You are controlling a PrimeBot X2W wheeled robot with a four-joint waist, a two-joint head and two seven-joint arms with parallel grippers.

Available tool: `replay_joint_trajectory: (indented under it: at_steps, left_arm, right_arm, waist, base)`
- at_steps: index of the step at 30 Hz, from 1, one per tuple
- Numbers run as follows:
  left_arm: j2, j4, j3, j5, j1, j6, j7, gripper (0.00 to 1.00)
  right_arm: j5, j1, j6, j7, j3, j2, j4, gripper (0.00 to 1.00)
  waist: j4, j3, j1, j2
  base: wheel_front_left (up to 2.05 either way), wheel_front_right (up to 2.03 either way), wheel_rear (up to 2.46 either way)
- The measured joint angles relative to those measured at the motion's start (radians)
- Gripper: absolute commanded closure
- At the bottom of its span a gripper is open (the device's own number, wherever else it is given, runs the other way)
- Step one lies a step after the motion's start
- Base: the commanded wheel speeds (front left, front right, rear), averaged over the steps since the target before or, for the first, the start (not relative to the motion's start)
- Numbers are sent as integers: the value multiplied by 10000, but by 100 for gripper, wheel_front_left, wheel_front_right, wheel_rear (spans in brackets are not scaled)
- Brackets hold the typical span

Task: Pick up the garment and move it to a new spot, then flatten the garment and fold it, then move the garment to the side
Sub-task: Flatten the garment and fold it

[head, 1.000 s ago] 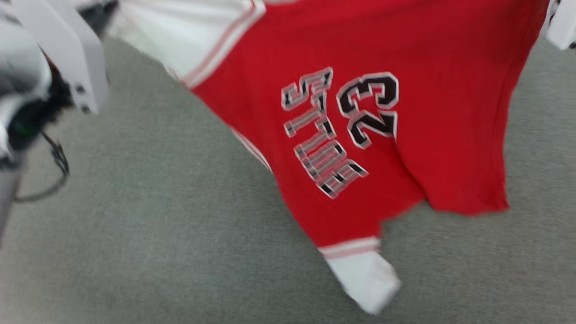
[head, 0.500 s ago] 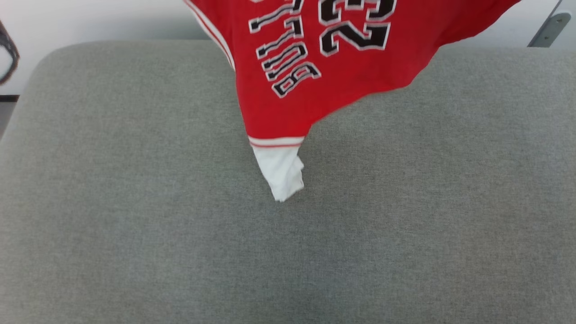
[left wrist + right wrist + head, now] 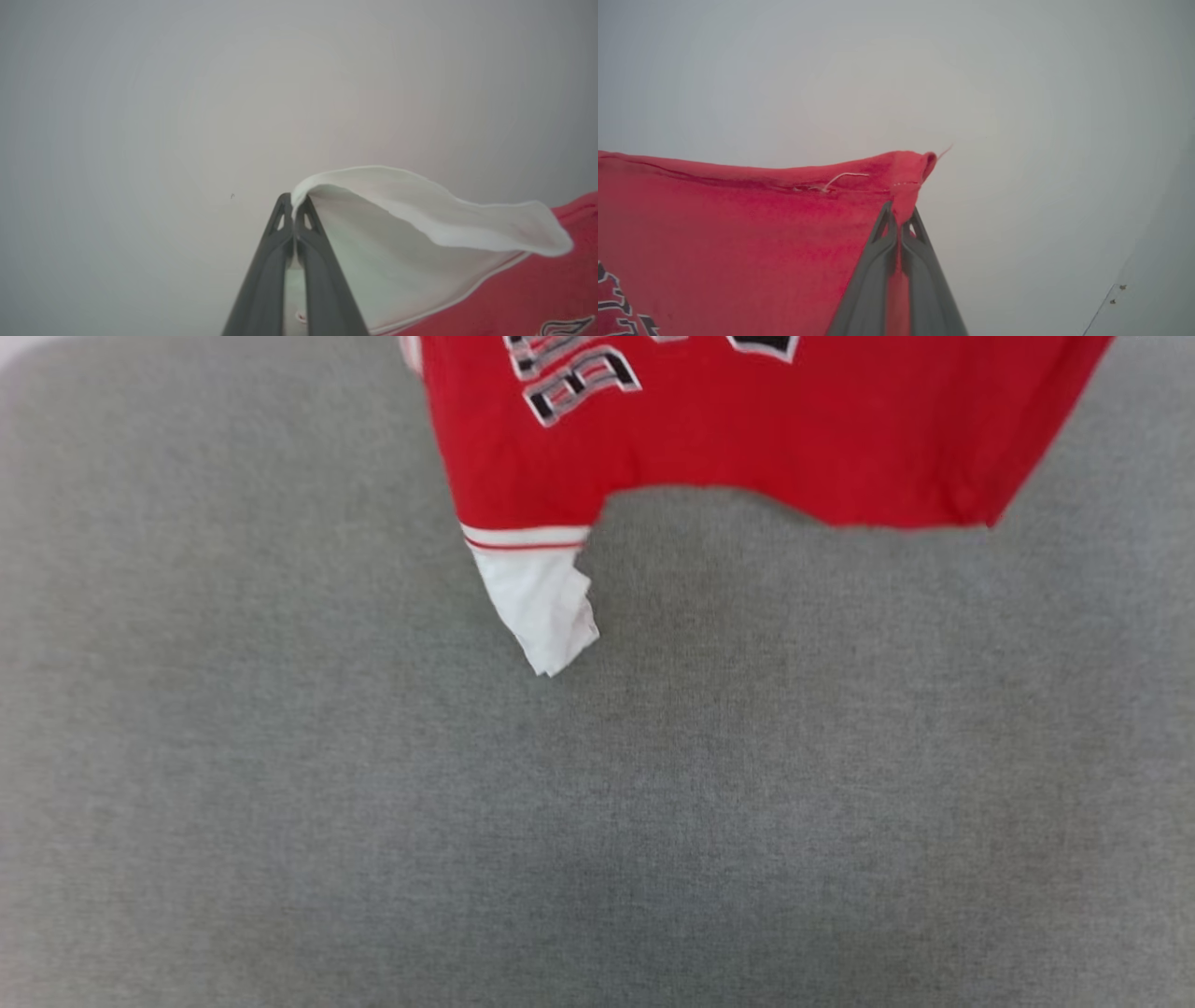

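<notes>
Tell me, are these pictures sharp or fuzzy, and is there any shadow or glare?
Head view: soft all over, letters on the garment smeared, a faint shadow on the grey cushion below it; left wrist view: left pincer and white sleeve crisp, backdrop a featureless haze, dimmer at the corners; right wrist view: right pincer and red hem sharp down to the stitches; no glare.

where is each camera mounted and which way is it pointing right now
Head view: on the head, facing down at a grey cushion, the garment hanging over it.
Left wrist view: on the left wrist, looking along the left gripper, shut on the white sleeve, pale backdrop behind.
Right wrist view: on the right wrist, looking along the right gripper, shut on the red hem, pale backdrop behind.
Shared: all three show the garment.
</notes>
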Motion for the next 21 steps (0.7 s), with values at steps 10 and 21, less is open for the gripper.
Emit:
replay_joint_trajectory:
  at_steps: [10, 21]
  left_arm:
    - [-991, 2088, 159, 874, -2855, 723, -4358, 100]
    - [-1143, 2546, -113, 1087, -2236, -188, -5348, 100]
  right_arm:
    - [-2982, -2296, 0, -3586, -1012, 1145, 2270, 100]
    - [-4339, -122, 0, -3728, -821, 1091, 299, 100]
  waist:
    - [-244, 1659, 0, 0]
    - [-38, 2632, 0, 0]
  base:
    - [0, 0, 0]
    - [0, 0, 0]
